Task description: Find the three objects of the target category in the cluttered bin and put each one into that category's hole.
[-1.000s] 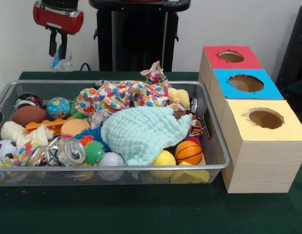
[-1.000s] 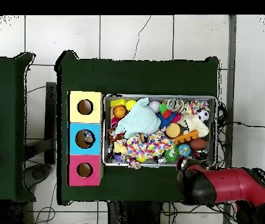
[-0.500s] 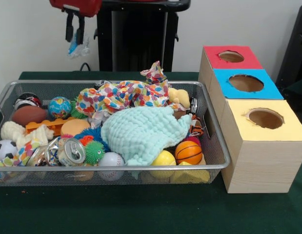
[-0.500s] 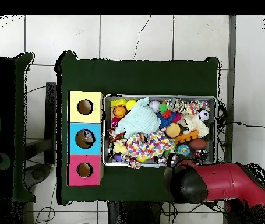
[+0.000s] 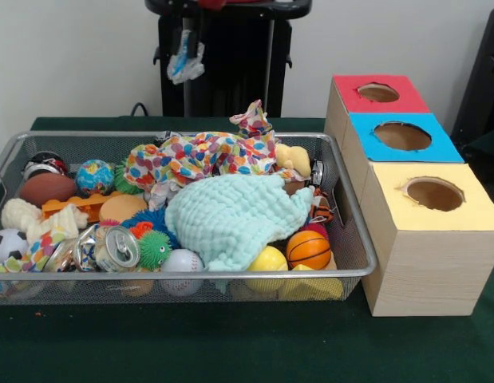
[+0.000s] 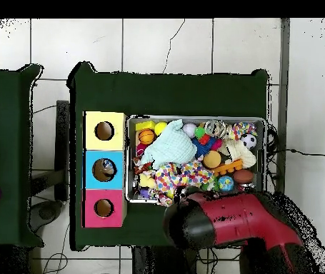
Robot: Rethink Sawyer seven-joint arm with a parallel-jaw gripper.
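- Front view: my gripper (image 5: 186,33) is at the top edge, high above the wire basket (image 5: 231,274), and only its tips show against the dark background.
- It is pinching a crumpled piece of clear plastic (image 5: 185,62) with blue on it, which hangs free in the air.
- The plastic's long axis runs up and down. Its upper end is at my tips, and its lower end points down at the table and flares a little to the picture's left.
- In the picture it sits above the basket's far rim, left of the middle and well clear of the clutter.
- A mint cloth (image 5: 235,217) lies on top of the pile, with a spotted cloth (image 5: 200,155) behind it.
- Beside the basket stand the red box (image 5: 354,97), the blue box (image 5: 438,148) and the yellow box (image 5: 470,209), each with a round hole on top.
- Overhead view: my red and black arm (image 6: 226,221) reaches over the basket's (image 6: 266,153) edge nearest my base.
- The arm covers my gripper and the plastic, so neither shows here.
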